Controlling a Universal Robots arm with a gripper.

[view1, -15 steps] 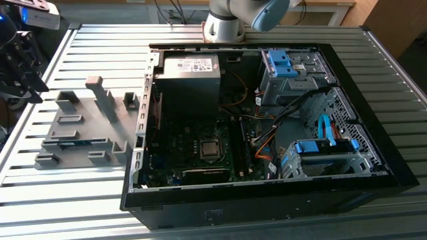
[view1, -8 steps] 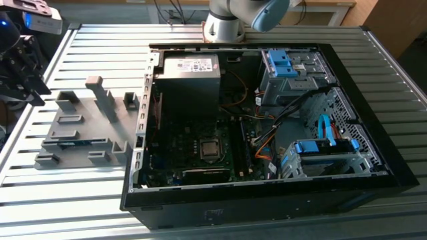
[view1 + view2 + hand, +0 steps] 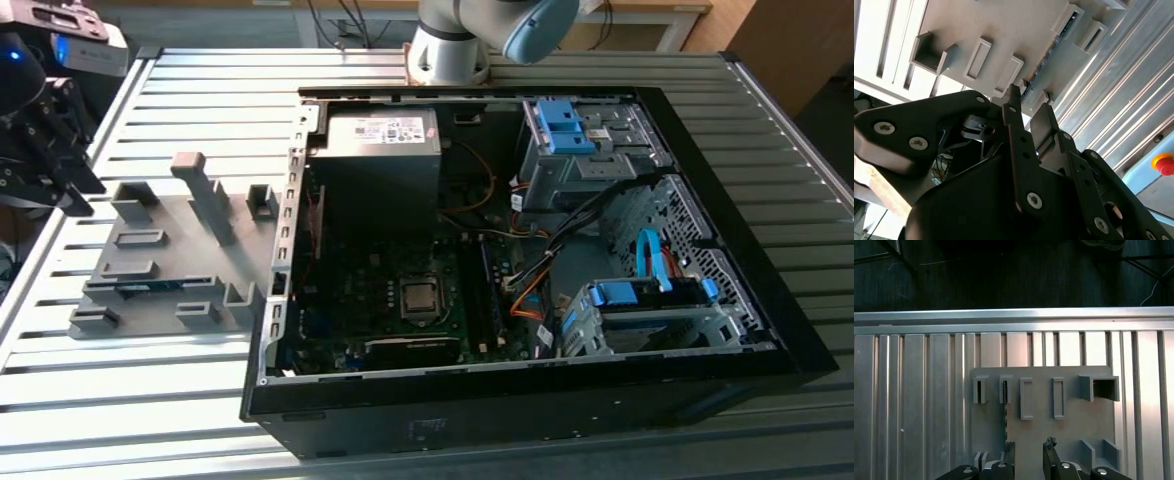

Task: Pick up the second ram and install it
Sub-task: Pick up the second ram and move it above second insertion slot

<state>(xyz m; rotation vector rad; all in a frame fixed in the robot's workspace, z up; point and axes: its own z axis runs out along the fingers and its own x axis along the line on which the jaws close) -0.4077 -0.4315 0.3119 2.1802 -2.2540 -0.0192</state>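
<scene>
The second ram is a thin blue-green stick lying on edge in a slot of the grey holder, at the exterior view's left. In the first wrist view the ram shows as a dark narrow strip in the holder. In the second wrist view its edge runs along the holder. My gripper hangs beside the holder's outer side, above the table. It is open, with its two dark fingertips apart and nothing between them. The ram lies just beyond them, untouched.
An open black computer case lies in the table's middle, with the dark green motherboard, a power supply and blue drive cages inside. The arm's base stands behind it. A red button sits off the slatted table.
</scene>
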